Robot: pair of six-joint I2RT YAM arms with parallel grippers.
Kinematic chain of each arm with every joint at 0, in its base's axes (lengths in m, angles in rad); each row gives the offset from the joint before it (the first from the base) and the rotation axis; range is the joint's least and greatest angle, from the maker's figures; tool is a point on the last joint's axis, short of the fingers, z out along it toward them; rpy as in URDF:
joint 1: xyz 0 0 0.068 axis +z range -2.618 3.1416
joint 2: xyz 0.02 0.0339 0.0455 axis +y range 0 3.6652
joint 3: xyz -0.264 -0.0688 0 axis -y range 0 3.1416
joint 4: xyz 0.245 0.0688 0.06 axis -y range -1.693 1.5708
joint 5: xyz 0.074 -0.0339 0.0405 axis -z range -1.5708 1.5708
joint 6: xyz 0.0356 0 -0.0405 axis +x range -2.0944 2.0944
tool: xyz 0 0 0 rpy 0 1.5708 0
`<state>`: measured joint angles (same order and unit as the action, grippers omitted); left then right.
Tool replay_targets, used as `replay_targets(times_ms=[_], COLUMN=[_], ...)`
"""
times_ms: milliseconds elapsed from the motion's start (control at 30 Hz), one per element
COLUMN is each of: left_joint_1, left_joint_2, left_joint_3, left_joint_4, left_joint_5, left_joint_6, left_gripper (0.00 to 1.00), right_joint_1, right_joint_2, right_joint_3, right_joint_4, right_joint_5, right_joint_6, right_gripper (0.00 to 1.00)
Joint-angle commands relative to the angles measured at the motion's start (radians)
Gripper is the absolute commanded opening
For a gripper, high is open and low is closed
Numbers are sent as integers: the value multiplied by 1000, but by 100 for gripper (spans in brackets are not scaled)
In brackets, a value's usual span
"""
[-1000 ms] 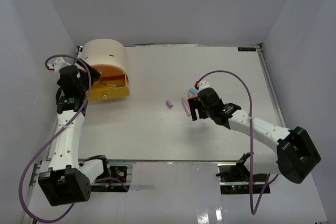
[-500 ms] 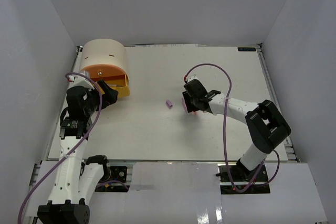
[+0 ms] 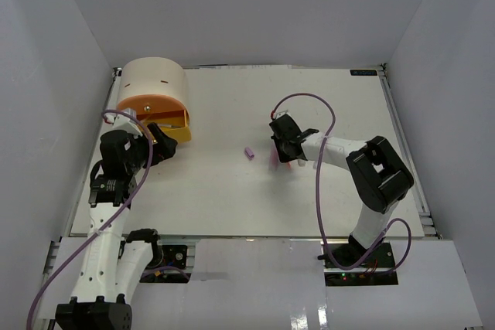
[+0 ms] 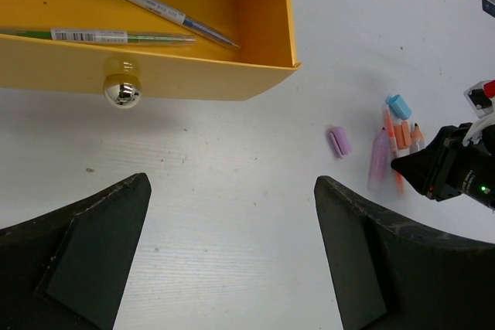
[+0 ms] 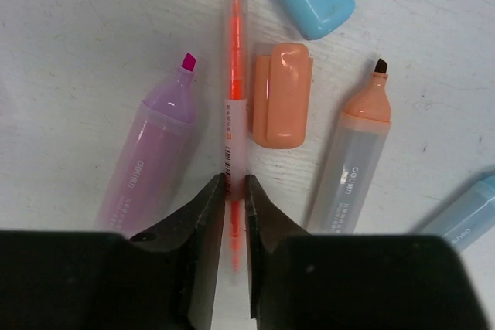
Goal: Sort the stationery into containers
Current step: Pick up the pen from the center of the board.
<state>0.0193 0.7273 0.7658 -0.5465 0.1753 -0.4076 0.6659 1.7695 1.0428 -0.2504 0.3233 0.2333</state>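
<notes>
On the white counter, between a lilac highlighter and a peach cap, the thin orange pen is being pinched by the narrowed right tool, presumably for lifting. The left tool is being held wide near the open yellow drawer, likely leaving it free for loading.

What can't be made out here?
- Right wrist: far end of the orange pen, cut by the top edge; blue marker, cut by the right edge.
- Left wrist: pens in the yellow drawer, cut by the frame edges.
- Top external: markers too small to tell apart.
</notes>
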Motion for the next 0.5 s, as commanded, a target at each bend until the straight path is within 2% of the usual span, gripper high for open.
replay_targets(times_ms=[0,33,100,267,333,467], left_joint_1=[-2,-2,-2,-2,-51,-148], left_joint_2=[7,17,29,80,96,144], left_joint_3=[12,21,30,70,82,128], left_joint_4=[-1,-4,-6,6,29,72], left_joint_5=[74,93,153,308,364,336], left_joint_6=[-7,-17,-33,-137,-166,-265], left_gripper=[98,98,98,98,98,98], right_joint_1=[-5,-5,-5,-2,4,41], right_joint_2=[28,28,13,-115,-168,-338], right_joint_3=[25,25,19,-29,-55,-98], right_joint_4=[16,16,16,30,37,77], right_joint_5=[-10,-18,-18,-27,-46,-107], right_joint_6=[3,1,0,-11,-23,-63], right_gripper=[18,10,8,8,8,8])
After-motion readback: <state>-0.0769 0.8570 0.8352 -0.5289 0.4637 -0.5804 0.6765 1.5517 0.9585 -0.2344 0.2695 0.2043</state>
